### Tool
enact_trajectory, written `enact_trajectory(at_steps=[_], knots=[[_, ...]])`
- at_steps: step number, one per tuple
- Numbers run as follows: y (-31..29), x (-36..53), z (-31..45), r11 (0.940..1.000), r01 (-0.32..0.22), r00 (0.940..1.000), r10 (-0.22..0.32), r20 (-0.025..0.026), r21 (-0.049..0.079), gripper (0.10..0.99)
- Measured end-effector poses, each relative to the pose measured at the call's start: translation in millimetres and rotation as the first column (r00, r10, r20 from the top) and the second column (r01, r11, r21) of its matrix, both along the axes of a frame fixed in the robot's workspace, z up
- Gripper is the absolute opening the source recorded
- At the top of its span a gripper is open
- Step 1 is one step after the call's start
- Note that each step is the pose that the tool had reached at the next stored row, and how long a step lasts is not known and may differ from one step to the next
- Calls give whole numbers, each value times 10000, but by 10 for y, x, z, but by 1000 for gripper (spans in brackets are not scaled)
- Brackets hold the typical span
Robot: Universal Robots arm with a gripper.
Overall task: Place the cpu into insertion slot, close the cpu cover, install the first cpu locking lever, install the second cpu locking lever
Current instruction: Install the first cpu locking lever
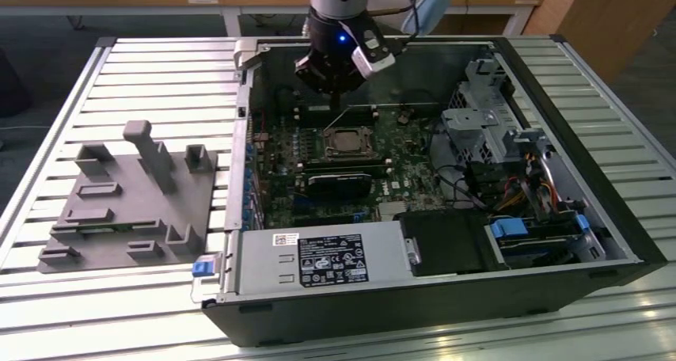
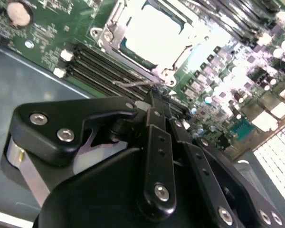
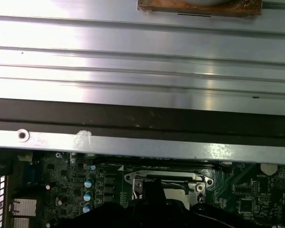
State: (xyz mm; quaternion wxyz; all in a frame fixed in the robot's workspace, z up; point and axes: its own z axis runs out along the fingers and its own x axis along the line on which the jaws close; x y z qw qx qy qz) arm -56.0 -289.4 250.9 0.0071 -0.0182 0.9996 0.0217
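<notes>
Gripper at the lever beside the socket

We see the gripper (image 2: 154, 102) with fingers closed together, holding nothing, its tip on the thin locking lever (image 2: 133, 83) just beside the cpu cover (image 2: 154, 28); the cpu (image 1: 344, 145) sits in the insertion slot. We judge the tip may slip off the wire.

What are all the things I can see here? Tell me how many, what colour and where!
Open black computer case: one, on the slatted metal table.
Green circuit board: one, inside the case.
Small square silvery cpu: one, sitting in the silvery-rimmed insertion slot mid-board.
Long narrow black memory slots: several, beside the slot.
Grey plastic fixture block: one, on the table at the exterior view's left.
Blue plastic latches: a few, near the case's front corners.
Robot's black tool: one, just above the slot's far edge.
</notes>
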Motion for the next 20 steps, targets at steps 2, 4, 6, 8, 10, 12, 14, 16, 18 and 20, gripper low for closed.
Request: enact_trajectory(at_steps=[2, 4, 6, 8, 10, 12, 14, 16, 18, 20], knots=[[-2, 2, -3, 9998, -2, 10000, 2, -2, 177, 106], [-4, 2, -9, 9998, -1, 10000, 1, 1, 194, 106], [-7, 3, -19, 9998, -2, 10000, 2, -1, 196, 106], [-8, 7, -31, 9997, -3, 10000, 3, -3, 242, 106], [-8, 11, -39, 9992, -2, 10000, 2, -2, 399, 106], [-8, 22, -47, 9984, -3, 10000, 3, -1, 562, 106], [-8, 23, -55, 9984, -2, 10000, 2, 1, 568, 106], [-8, 23, -60, 9984, -2, 10000, 2, 3, 567, 106], [-8, 23, -66, 9984, -3, 10000, 3, 6, 566, 106], [-8, 24, -73, 9984, -3, 10000, 2, 9, 568, 106]])
